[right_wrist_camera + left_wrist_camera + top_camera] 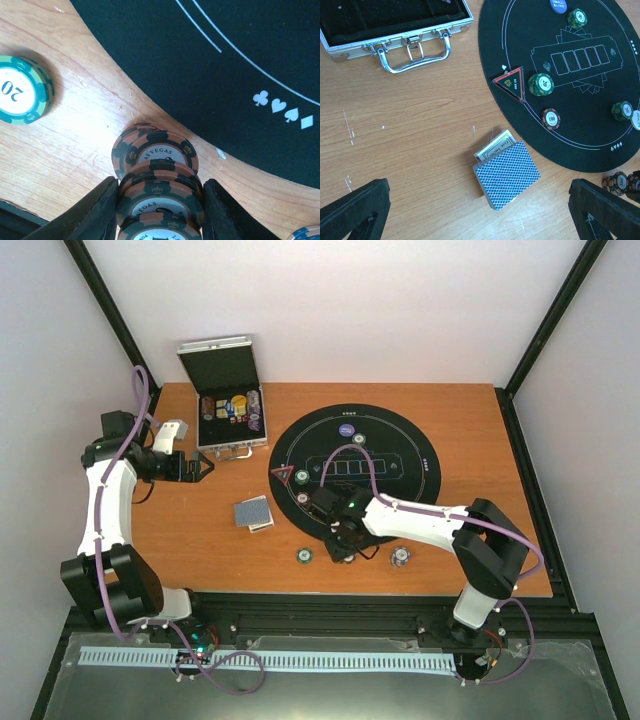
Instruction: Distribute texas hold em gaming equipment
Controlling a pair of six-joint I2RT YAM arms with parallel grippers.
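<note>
In the right wrist view my right gripper (pixel 159 212) is shut on a leaning stack of orange-and-black poker chips (pixel 157 172), a finger pressed to each side. The stack rests on the wood just off the black mat (pixel 225 60). A green chip (pixel 22 89) lies to its left. From above, the right gripper (pixel 345 543) is at the mat's near edge. My left gripper (pixel 205 468) hangs open and empty by the case. Below it lies the blue-backed card deck (pixel 507 174). A red triangle marker (pixel 510 83), green chips (pixel 541 84) and an orange chip (pixel 550 118) sit on the mat.
The silver case (pixel 232 405) stands open at the back left, its handle (pixel 412 52) facing the table's middle. A blue button disc (pixel 558 4) and a white disc (pixel 636 120) lie on the mat. A green chip (pixel 304 555) and a pale chip (pixel 400 556) sit near the front edge.
</note>
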